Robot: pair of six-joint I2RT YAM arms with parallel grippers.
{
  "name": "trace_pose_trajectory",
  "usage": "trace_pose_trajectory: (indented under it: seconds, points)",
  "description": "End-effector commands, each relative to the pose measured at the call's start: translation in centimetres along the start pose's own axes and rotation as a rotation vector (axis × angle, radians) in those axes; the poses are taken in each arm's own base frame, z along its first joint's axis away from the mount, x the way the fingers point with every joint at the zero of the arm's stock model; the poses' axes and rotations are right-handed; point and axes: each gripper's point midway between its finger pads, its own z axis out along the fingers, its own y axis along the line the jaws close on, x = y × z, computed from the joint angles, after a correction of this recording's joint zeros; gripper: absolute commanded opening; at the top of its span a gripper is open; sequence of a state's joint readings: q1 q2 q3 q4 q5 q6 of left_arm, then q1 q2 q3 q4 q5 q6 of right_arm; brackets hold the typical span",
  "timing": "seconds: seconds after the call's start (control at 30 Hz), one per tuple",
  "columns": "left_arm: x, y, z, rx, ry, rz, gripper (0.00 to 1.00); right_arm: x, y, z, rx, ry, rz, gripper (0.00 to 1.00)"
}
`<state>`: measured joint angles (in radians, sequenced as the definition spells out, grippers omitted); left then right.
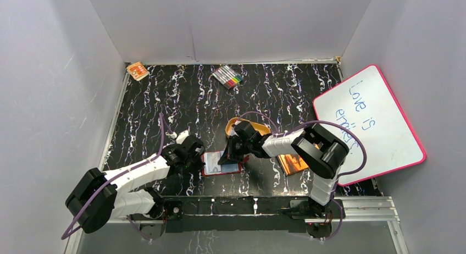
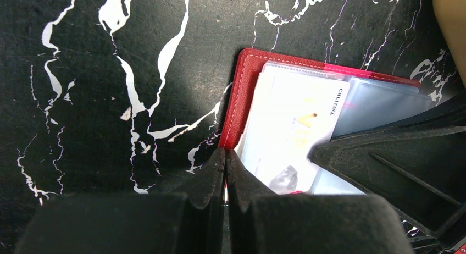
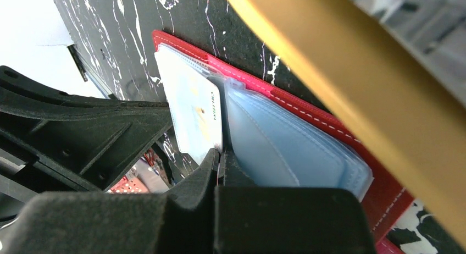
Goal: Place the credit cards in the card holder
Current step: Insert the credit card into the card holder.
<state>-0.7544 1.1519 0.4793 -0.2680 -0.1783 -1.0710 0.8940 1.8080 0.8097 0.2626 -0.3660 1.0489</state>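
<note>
The black, white-veined worktop (image 1: 165, 111) is walled in by pale panels on the left, back and right. Its far half is mostly open, and the crowding is all along the near edge. A pink-framed whiteboard (image 1: 384, 133) leans over the right edge of the worktop.

The left arm (image 1: 126, 182) reaches in low from the near left corner. The right arm (image 1: 319, 155) folds over from the near right, and the two meet near the middle of the front edge. An orange oval tray (image 1: 235, 123) lies just behind the right wrist. An orange-brown book (image 1: 294, 161) lies under the right forearm.

The card holder (image 1: 220, 169) lies open and flat on the worktop between the two grippers, red border up, with pale-blue sleeves (image 3: 286, 149) fanned on its right half. A pale card (image 2: 291, 122) lies on its left half, its long edge along the fold.

The left gripper (image 2: 225, 166) has its jaws together, the tips touching the holder's left red edge. The right gripper (image 3: 220, 160) also has its jaws together, the tips partway along the card's long edge beside the fold. Whether they nip the card's edge I cannot tell. Little free room shows between the two grippers.

A pack of markers (image 1: 228, 76) lies near the back edge, well apart from the arms. A small orange packet (image 1: 137, 71) sits in the far left corner.
</note>
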Motion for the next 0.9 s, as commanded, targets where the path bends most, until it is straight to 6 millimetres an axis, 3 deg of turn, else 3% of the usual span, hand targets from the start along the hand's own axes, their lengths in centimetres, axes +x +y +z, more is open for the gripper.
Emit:
trace_pose_trajectory:
  seconds: [0.0,0.67,0.87]
  points:
    - [2.2,2.91,0.79,-0.087,0.073,0.027,0.0,-0.36,-0.26,0.73,0.028,-0.018,-0.002,0.0]
    - [2.09,2.84,0.81,-0.09,0.074,0.044,0.0,0.14,0.57,1.13,0.009,0.004,-0.021,0.0]
    - [1.86,2.99,0.63,-0.099,0.064,0.048,0.0,0.2,0.0,0.65,0.04,-0.006,-0.029,0.02]
